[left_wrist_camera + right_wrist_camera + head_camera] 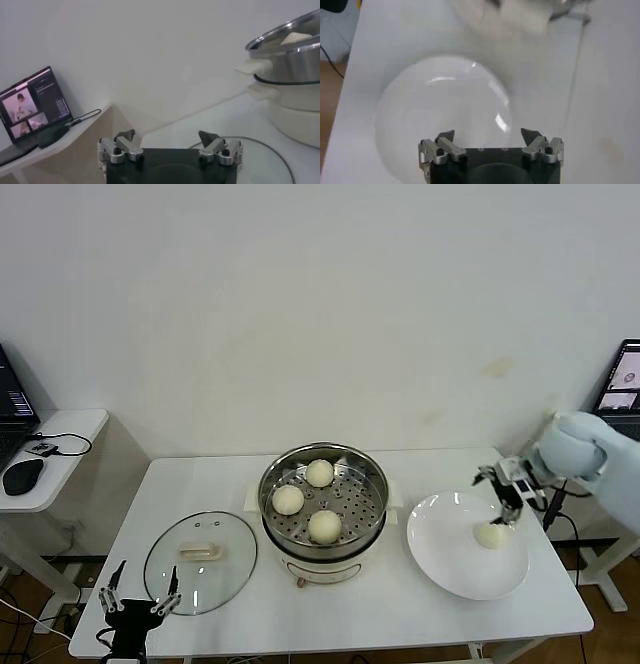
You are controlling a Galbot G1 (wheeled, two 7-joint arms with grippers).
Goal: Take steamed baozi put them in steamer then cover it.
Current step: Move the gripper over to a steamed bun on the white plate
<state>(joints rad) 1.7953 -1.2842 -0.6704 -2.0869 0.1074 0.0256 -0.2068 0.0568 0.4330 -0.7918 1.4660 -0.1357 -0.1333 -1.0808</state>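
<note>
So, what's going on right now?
Right hand open over last baozi on plate. Left hand open, idle by cover. Three in steamer.

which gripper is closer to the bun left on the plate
Right. The right gripper hovers open just above the bun on the plate; the left gripper sits across the table by the lid.

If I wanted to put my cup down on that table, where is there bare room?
Bare room: the back-left corner of the table, behind the cover; and the front edge below the steamer and the plate. Crowded: the right gripper over the plate's last baozi, and the left gripper at the front-left corner.
</note>
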